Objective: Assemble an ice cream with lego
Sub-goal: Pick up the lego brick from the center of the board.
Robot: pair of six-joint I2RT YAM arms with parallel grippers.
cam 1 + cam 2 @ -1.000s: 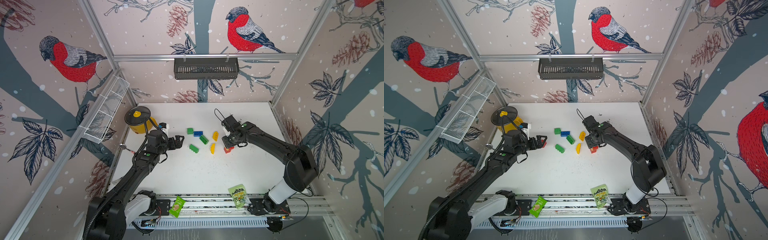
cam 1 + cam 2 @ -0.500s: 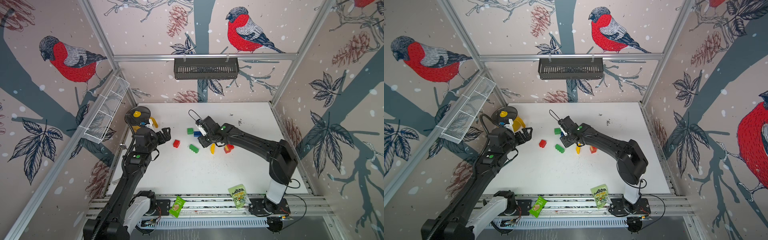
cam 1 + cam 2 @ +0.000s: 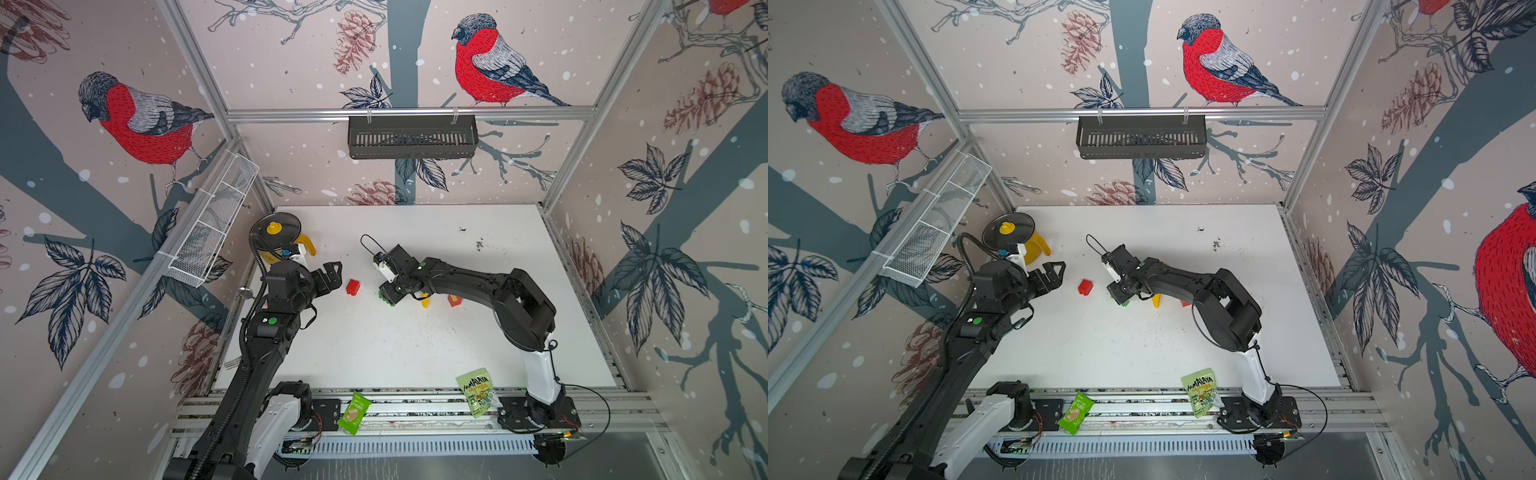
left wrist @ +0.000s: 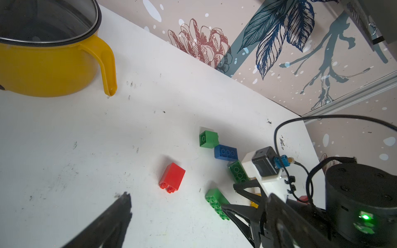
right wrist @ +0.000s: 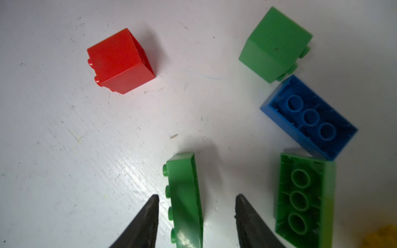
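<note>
A long green lego brick lies on its side on the white table. My right gripper is open and low over it, one finger on each side, with a gap showing beside the brick. In a top view my right gripper hides most of the brick. A red brick lies alone on its side. My left gripper stands wide open just left of it, holding nothing. A green cube brick, a blue brick and a second green brick lie close by.
A yellow brick and another red brick lie under the right arm. A yellow pot with a glass lid stands behind my left gripper. Two green snack packets lie on the front rail.
My left gripper has drawn back from the red brick toward the pot. My right gripper has swung left from the far red brick to the long green one.
</note>
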